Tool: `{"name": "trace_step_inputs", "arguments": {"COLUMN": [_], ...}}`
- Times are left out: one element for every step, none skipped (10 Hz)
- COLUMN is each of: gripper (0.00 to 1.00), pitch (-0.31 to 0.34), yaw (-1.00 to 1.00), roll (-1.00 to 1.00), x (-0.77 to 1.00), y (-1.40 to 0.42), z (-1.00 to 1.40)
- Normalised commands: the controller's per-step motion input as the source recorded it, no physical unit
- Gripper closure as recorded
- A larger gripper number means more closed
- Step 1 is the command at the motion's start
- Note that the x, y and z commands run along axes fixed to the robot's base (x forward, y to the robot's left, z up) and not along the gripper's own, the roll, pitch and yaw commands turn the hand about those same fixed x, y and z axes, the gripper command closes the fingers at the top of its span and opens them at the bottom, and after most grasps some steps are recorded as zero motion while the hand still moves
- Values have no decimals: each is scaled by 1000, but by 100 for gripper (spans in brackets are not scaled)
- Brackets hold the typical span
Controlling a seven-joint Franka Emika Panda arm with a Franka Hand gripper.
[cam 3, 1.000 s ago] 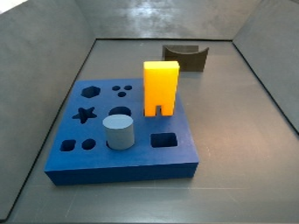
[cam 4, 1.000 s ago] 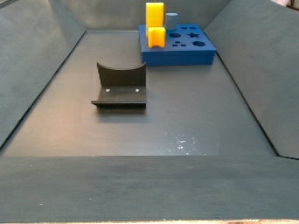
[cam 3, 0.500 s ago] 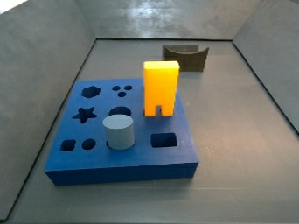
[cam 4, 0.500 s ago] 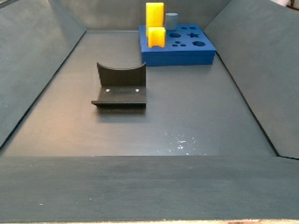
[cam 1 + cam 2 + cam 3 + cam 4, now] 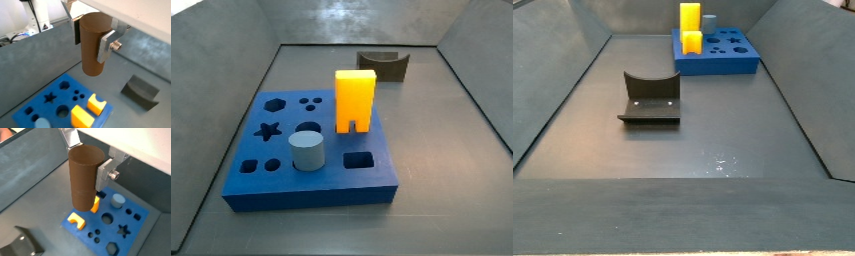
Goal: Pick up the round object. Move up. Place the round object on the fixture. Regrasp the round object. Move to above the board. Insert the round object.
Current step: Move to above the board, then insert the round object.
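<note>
The peg (image 5: pixel 95 45) was held upright between the closed fingers (image 5: pixel 105 47) of the end effector (image 5: pixel 87 170), high above the floor and out of both side views. The board (image 5: pixel 305 150) lay far below, and the fixture (image 5: pixel 649 98) was set well apart from it. The peg could be dropped if the grip slipped. The yellow block (image 5: pixel 354 100) and grey cylinder (image 5: pixel 306 152) were already stood in the board and could be bumped.

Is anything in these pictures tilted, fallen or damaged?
Nothing stands out. The gripper, high above the thick blue board, holds the brown cylindrical peg upright. The yellow block and grey cylinder stand straight.
</note>
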Motion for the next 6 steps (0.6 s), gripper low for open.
{"name": "trace_step_inputs", "arguments": {"gripper": [100,100,100,100,100,100], "pitch": [11,-54,-72,31,69,20], "yaw": [-13,-3,-2,0,0,0], "roll": [-879,-516,-385,0,-71,-480], "x": [-48,-53,-53,0,123,0], "y": [20,28,28,0,57,86], "z": [4,-4,-2,-3,-174,-691]}}
